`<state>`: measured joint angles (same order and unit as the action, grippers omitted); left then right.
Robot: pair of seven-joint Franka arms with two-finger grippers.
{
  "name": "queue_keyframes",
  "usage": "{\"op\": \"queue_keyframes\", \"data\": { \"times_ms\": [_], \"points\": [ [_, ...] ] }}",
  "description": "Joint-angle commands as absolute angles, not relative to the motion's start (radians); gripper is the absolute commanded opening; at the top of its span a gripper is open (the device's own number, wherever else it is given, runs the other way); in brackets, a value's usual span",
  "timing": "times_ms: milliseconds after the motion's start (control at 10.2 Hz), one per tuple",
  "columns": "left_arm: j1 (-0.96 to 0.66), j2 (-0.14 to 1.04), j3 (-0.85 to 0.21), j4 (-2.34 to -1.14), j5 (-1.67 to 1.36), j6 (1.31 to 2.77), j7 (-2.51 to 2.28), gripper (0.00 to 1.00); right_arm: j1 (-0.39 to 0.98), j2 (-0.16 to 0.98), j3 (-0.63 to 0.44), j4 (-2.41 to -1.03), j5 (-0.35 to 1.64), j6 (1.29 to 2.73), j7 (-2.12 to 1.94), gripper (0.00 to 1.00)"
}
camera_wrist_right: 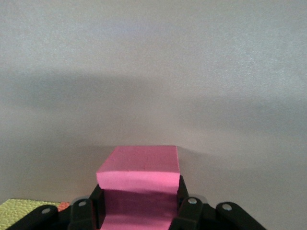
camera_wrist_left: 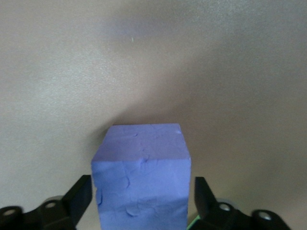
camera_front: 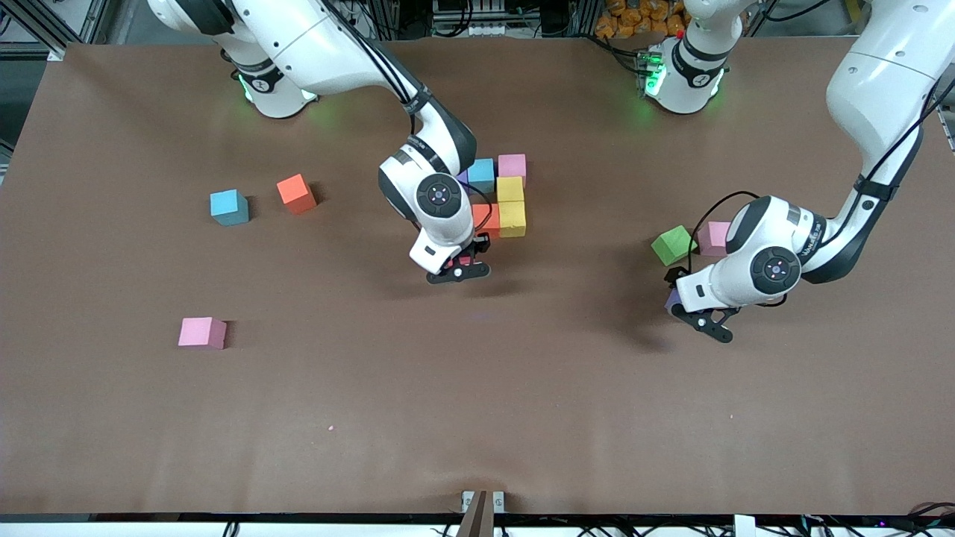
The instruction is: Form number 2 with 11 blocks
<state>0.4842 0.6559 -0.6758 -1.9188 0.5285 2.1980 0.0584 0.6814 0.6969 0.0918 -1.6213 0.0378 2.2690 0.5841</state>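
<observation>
Between the fingers [camera_wrist_left: 76, 199] of the left gripper [camera_front: 697, 317]: purple block [camera_wrist_left: 141, 182], flanked on both sides with slight gaps, not clamped. Near the green cube [camera_front: 673, 245]. Mostly hidden in the front view.

Just beside the partial number 2 [camera_front: 501, 195]: right gripper [camera_front: 459, 267], closed on a pink block [camera_wrist_right: 139, 189], clear only in the right wrist view.

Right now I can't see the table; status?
Right gripper shut on pink block beside partial figure. Left gripper astride purple block. Nothing blocking.
</observation>
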Motion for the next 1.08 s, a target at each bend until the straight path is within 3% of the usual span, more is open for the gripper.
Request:
{"op": "queue_keyframes", "data": {
  "times_ms": [0,98,196,981],
  "points": [
    [0.489,0.661,-0.683,-1.913,0.558,2.204,0.049,0.61,0.698,0.696,0.083,-1.640,0.029,2.275,0.611,0.56],
    [0.489,0.657,-0.683,-1.913,0.557,2.204,0.049,0.45,0.698,0.695,0.083,-1.647,0.029,2.275,0.611,0.56],
    [0.489,0.654,-0.686,-1.911,0.551,2.204,0.048,0.37,0.699,0.693,0.083,-1.652,0.029,2.273,0.611,0.56],
    [0.359,0.620,-0.749,-1.878,0.445,2.195,-0.394,0.35,0.704,0.686,0.083,-1.661,0.029,2.261,0.638,0.56]
  ]
}}
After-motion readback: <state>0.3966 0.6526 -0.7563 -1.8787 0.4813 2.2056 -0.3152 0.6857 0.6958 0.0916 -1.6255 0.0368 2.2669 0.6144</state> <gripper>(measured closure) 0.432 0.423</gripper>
